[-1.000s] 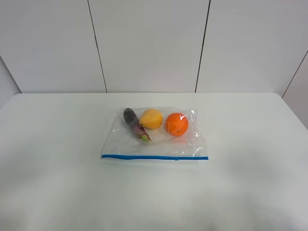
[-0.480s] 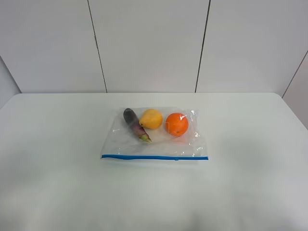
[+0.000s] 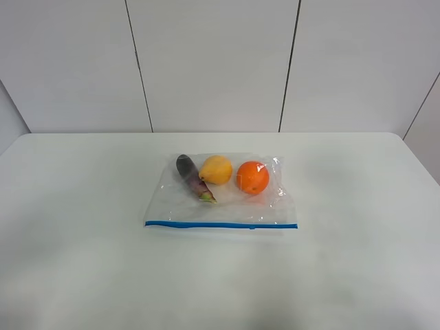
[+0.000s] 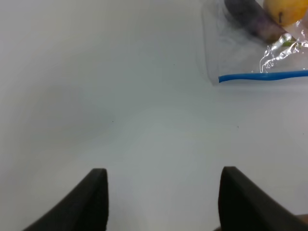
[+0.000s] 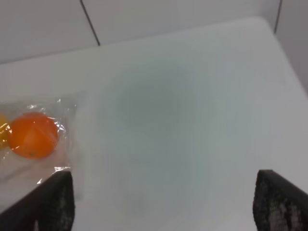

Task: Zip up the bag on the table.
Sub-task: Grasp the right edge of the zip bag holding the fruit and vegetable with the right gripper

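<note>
Nothing has changed in the last second: the bag [image 3: 234, 210] lies in the same place near the middle of the desk [image 3: 82, 268], and no arm shows in the high view. I judge that the task has not begun, and the reach to the bag is the first step. The left pincer [image 4: 163, 183] stands wide over bare desk and holds nothing, with the left end of the blue zipper strip [image 3: 220, 224] ahead of it. The right pincer [image 5: 163, 187] is also wide and empty, near the side with the orange [image 3: 252, 177]. The bag lies flat, its long axis running left to right. The zipper edge is on the near side, and the pear [image 3: 216, 170] and the eggplant [image 3: 191, 176] are at the far side.
</note>
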You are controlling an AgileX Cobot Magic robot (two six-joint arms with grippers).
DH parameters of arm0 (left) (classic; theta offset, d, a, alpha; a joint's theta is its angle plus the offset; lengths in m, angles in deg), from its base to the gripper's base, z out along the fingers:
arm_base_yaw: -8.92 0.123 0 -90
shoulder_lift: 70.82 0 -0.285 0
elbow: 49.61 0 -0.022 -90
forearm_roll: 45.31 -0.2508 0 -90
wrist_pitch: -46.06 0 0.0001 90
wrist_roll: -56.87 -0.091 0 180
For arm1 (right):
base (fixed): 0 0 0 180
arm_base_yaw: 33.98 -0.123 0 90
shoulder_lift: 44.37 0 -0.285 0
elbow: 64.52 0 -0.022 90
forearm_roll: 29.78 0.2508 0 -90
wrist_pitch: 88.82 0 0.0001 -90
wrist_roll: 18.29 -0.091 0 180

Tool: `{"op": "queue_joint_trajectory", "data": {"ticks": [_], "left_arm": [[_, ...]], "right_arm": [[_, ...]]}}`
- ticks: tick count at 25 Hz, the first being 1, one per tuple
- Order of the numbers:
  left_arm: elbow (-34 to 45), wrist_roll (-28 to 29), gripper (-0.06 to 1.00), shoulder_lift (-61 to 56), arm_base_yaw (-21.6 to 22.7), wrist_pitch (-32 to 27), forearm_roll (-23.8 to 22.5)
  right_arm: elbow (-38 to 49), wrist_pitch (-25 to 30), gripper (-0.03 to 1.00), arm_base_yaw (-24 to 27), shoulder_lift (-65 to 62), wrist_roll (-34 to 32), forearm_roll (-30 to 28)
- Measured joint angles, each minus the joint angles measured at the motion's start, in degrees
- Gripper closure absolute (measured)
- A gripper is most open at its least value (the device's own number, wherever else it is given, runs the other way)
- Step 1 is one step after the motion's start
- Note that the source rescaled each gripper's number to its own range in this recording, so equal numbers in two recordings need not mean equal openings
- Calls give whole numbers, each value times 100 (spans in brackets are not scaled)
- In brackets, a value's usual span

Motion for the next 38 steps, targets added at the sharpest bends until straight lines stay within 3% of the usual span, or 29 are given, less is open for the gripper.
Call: {"op": "queue_joint_trajectory", "data": {"ticks": [7, 16, 25, 34, 38], "left_arm": [[0, 0, -6, 0, 0, 0, 0], [0, 0, -6, 0, 0, 0, 0], [0, 0, -6, 0, 0, 0, 0], [0, 0, -6, 0, 0, 0, 0], [0, 0, -6, 0, 0, 0, 0]], "right_arm": [[-5, -561, -3, 0, 1711, 477, 1128], [-17, -683, -3, 0, 3214, 1592, 2817], [-18, -694, -3, 0, 4329, 2022, 3244], [-24, -430, -3, 0, 5331, 3845, 5176], [-29, -422, -3, 0, 5767, 4273, 5788]]}}
